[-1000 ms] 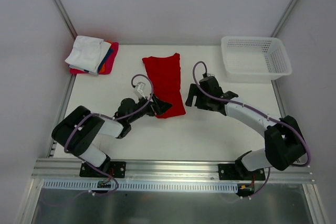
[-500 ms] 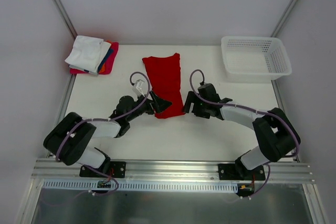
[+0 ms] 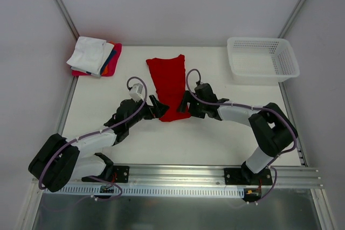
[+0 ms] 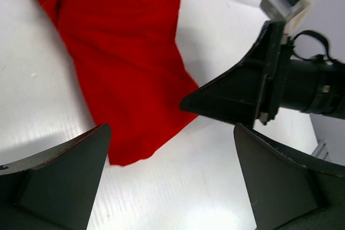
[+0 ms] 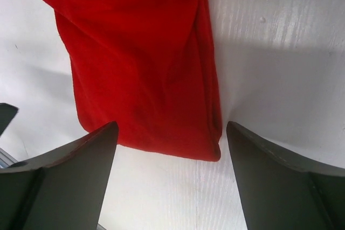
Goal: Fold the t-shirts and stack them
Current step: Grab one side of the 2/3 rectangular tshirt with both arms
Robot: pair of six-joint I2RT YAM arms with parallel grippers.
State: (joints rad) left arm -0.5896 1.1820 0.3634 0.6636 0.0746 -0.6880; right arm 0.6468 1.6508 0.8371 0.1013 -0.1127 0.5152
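A bright red t-shirt [image 3: 168,82], folded into a long strip, lies flat at the table's middle. Its near end [image 4: 129,144] points at the arms. My left gripper [image 3: 159,109] stands open just off the near left corner, with the shirt's near end showing between its fingers [image 4: 64,176]. My right gripper [image 3: 183,107] is open at the near right corner, and the shirt's hem [image 5: 161,146] lies just ahead of its fingertips. The two grippers face each other across that end. Several folded t-shirts [image 3: 94,56], white on top, are stacked at the back left.
A white mesh basket [image 3: 262,59] stands at the back right corner. Metal frame posts run along both back sides. The right gripper's black body [image 4: 253,95] fills the right of the left wrist view.
The right gripper has closed in on the red shirt's near end. The right one slid left to the near right corner and the left gripper shifted slightly left.
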